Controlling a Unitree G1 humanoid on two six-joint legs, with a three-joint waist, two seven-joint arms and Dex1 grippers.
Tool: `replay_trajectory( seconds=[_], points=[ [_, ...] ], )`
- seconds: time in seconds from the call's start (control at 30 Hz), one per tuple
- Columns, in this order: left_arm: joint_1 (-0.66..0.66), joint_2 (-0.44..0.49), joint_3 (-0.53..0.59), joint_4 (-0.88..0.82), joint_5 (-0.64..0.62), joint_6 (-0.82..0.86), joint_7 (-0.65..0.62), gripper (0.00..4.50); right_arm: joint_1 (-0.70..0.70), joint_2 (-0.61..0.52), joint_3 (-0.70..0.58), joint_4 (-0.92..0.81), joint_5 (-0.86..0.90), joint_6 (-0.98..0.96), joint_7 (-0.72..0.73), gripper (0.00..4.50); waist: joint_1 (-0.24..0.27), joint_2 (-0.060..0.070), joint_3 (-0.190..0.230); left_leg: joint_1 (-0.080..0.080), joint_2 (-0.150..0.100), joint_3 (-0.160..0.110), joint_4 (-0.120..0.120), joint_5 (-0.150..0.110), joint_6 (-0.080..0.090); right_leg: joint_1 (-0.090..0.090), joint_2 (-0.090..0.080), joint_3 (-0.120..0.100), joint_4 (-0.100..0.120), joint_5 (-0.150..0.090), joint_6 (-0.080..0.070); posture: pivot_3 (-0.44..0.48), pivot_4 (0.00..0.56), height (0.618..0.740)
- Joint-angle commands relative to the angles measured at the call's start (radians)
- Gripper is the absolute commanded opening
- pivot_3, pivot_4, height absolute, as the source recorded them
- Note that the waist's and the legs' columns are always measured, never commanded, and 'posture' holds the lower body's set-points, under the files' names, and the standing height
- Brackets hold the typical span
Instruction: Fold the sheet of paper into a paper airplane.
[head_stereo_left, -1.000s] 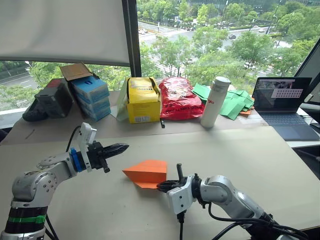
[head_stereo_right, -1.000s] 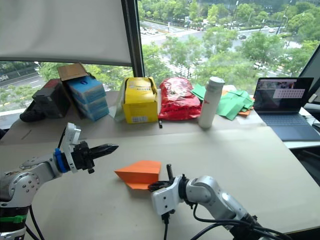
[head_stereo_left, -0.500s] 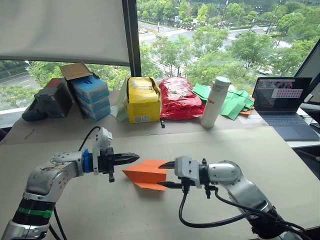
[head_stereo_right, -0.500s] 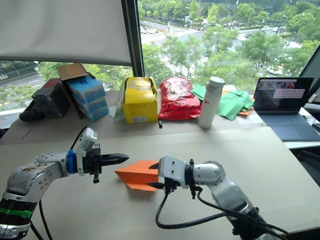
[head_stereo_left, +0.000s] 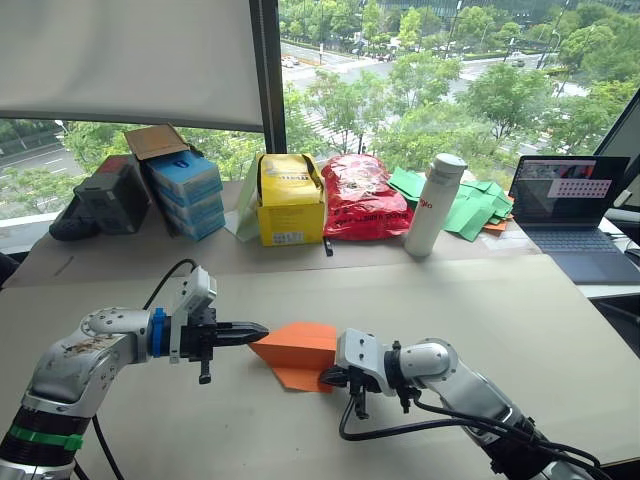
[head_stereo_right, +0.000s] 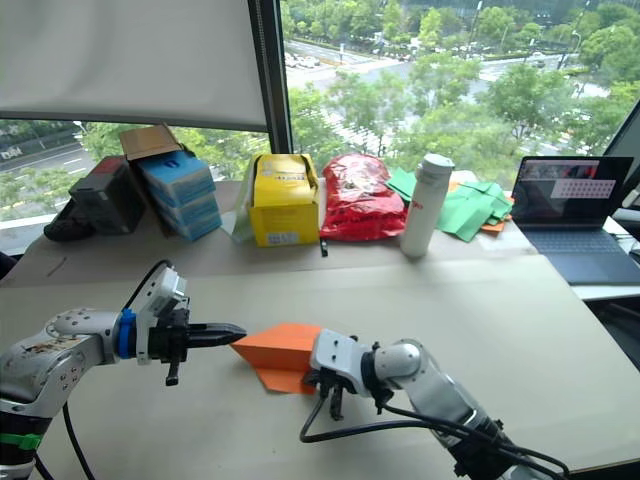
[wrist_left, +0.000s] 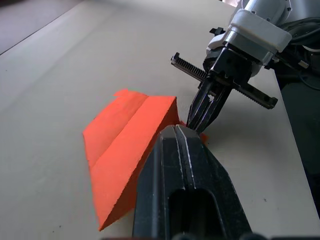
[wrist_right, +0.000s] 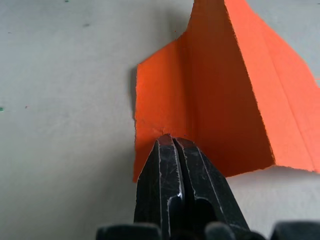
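now our closed left gripper (head_stereo_left: 262, 329) points at the paper's (head_stereo_left: 300, 347) left tip; our closed right gripper (head_stereo_left: 330, 378) presses its near right edge, closer.

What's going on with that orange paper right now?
Left gripper shut, tip at paper airplane. Right gripper shut, pressing its near edge. Nothing blocking.

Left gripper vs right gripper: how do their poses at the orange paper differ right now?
The left gripper lies level, tips at the paper airplane's left point; the right gripper slants down at its right end. In the right wrist view the right gripper's tips sit on the paper, which puckers there; the left gripper's contact is unclear. Both have fingers shut together.
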Motion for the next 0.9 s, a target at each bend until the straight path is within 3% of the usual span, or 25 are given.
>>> replay_trajectory(
  seconds=[0.03, 0.17, 0.33, 0.53, 0.9],
  points=[
    [-0.036, 0.021, -0.011, 0.041, 0.037, -0.059, -0.054, 0.0, 0.001, -0.027, 0.016, 0.031, -0.026, 0.005, 0.017, 0.04, 0.0, 0.0, 0.0, 0.001, 0.0, 0.0, 0.0, 0.0, 0.0, 0.0, 0.0, 0.0, 0.0, 0.0, 0.0, 0.0, 0.15, 0.74],
    [-0.134, -0.012, -0.067, 0.161, 0.102, -0.137, -0.103, 0.0, -0.015, -0.029, 0.014, 0.043, -0.04, 0.001, 0.016, 0.04, 0.005, 0.0, 0.0, 0.002, 0.0, 0.0, 0.0, 0.0, 0.0, 0.002, 0.0, -0.001, 0.0, 0.0, 0.0, 0.0, 0.15, 0.74],
    [-0.275, -0.115, -0.208, 0.362, 0.268, -0.336, -0.154, 0.0, -0.019, -0.046, 0.014, 0.027, -0.054, 0.003, 0.012, 0.04, 0.011, -0.001, -0.001, 0.002, -0.001, 0.0, 0.002, 0.0, 0.0, 0.003, 0.0, -0.002, 0.0, 0.0, 0.0, 0.0, 0.15, 0.74],
    [-0.364, -0.191, -0.293, 0.555, 0.414, -0.569, -0.19, 0.0, -0.001, -0.063, 0.011, -0.015, -0.054, 0.026, -0.001, 0.04, 0.01, -0.001, -0.001, -0.001, -0.001, 0.0, 0.002, 0.0, 0.0, 0.0, 0.0, -0.002, 0.0, 0.0, 0.0, 0.0, 0.15, 0.74],
    [-0.365, -0.224, -0.329, 0.567, 0.461, -0.658, -0.28, 0.0, 0.0, -0.059, -0.005, -0.04, -0.049, 0.067, -0.032, 0.04, 0.01, -0.001, -0.001, -0.003, -0.001, 0.0, 0.004, 0.0, 0.001, 0.0, 0.0, -0.002, 0.0, 0.0, 0.001, 0.0, 0.15, 0.74]
  ],
)
